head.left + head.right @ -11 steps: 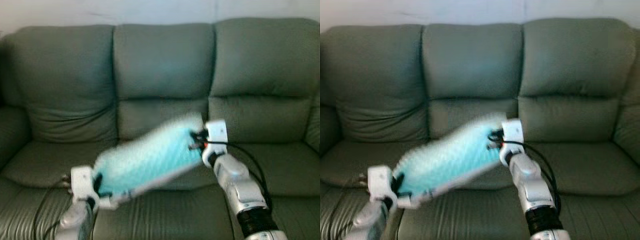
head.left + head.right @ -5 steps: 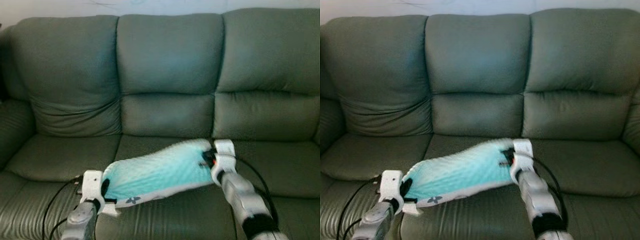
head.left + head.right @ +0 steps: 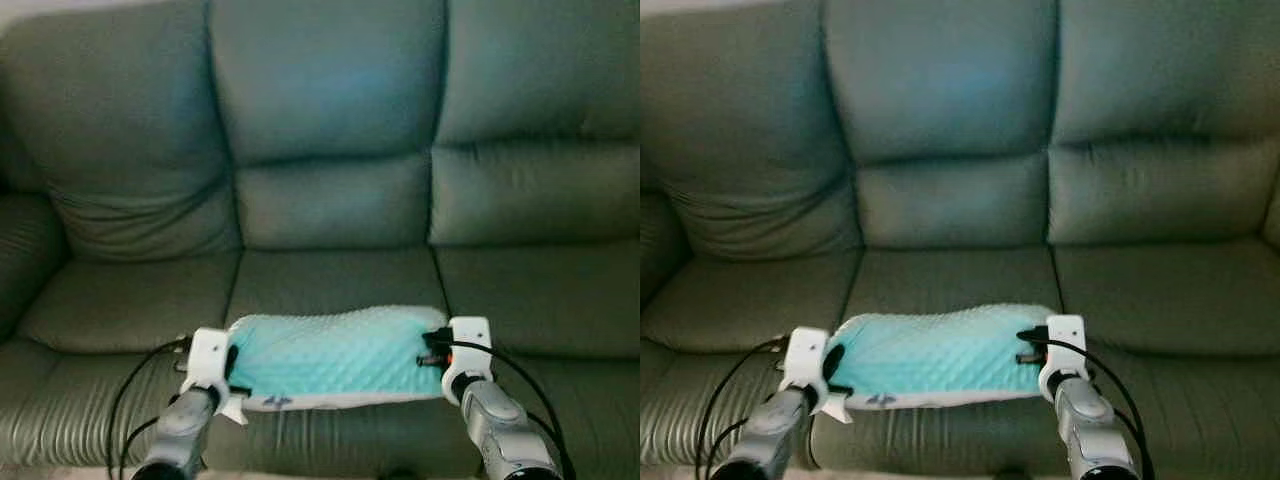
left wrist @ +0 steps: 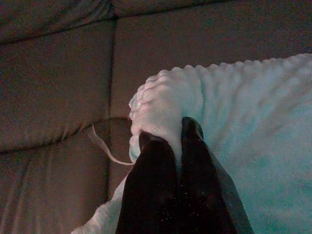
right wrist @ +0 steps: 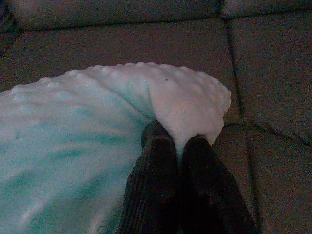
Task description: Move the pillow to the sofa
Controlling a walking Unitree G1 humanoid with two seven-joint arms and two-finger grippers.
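A turquoise bumpy pillow (image 3: 335,355) with a white edge is held level in the air before the middle seat cushion of the dark green sofa (image 3: 330,190). My left gripper (image 3: 232,362) is shut on the pillow's left end, and in the left wrist view its black fingers (image 4: 161,161) pinch a fold of the pillow (image 4: 253,146). My right gripper (image 3: 432,352) is shut on the right end; the right wrist view has its fingers (image 5: 168,161) clamped on the pillow's corner (image 5: 190,107).
The sofa has three seat cushions and three back cushions, with a left armrest (image 3: 25,250). Black cables (image 3: 130,400) hang from both arms. The left seat cushion (image 3: 120,300) and right seat cushion (image 3: 540,290) lie bare beside the pillow.
The pillow has come down from a tilted, raised pose to being held level in the air before the middle seat. The camera has dipped and moved closer to the sofa.
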